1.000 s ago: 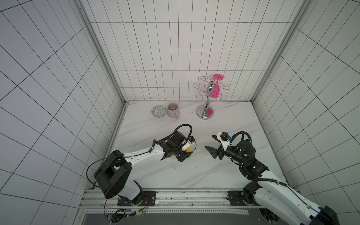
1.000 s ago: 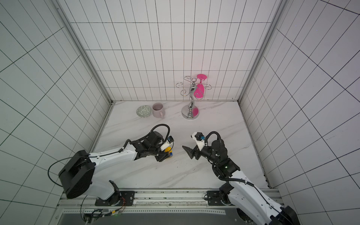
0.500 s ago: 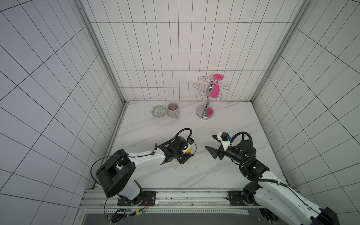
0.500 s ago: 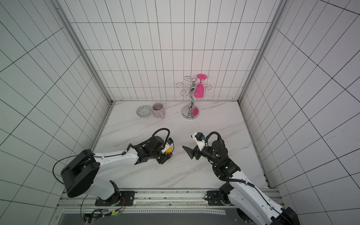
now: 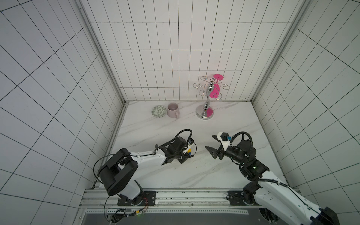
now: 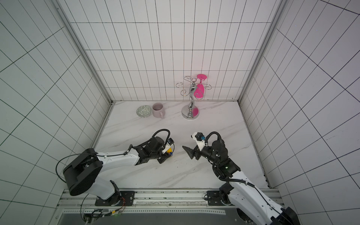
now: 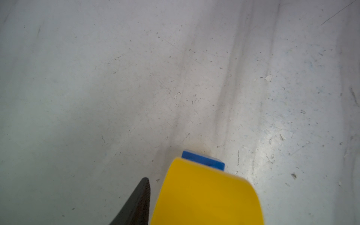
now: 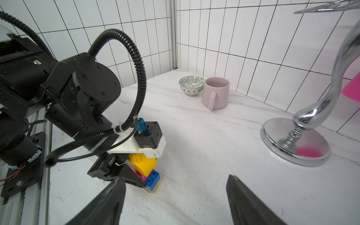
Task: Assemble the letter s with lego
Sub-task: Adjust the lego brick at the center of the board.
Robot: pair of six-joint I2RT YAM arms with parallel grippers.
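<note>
Yellow-topped stack of pink, blue and yellow bricks stands on the table near its centre, toward 7 o'clock in both top views. Left gripper is down at the stack, one finger just beside the yellow brick; whether its jaws pinch it I cannot tell. Right gripper hovers at 3 o'clock of the stack, apart, jaws spread and empty. Mug and bowl sit at 11 o'clock, stand at 1.

White marble table carries a bowl, mug, chrome stand and lego stack.
</note>
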